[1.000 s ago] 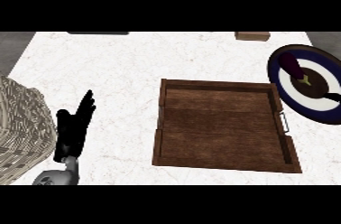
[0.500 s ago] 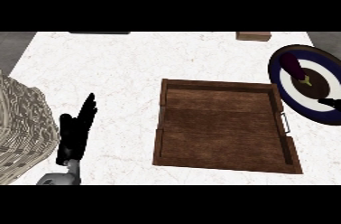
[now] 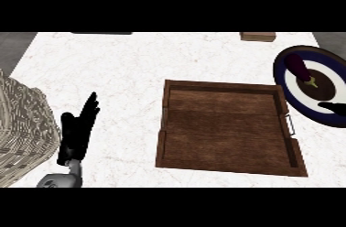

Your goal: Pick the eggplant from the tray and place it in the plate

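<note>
Eggplant (image 3: 299, 67) lies on plate (image 3: 282, 79); no writing seems legible anywhere.

- The plate (image 3: 292, 91) runs off the right edge, so only its left part shows.
- Of the right hand (image 3: 332, 107) just a dark bit pokes in at the right edge over the plate; the fingers' pose cannot be read.
- The eggplant (image 3: 298, 67) lies on the plate; whether the hand touches it cannot be told.
- The woven basket (image 3: 24, 125) is cut by the left edge.
- The small brown box (image 3: 258, 36) at the counter's far edge is cropped at the top; what it is stays unclear.
- The left forearm (image 3: 59, 178) is cut off at the bottom.
</note>
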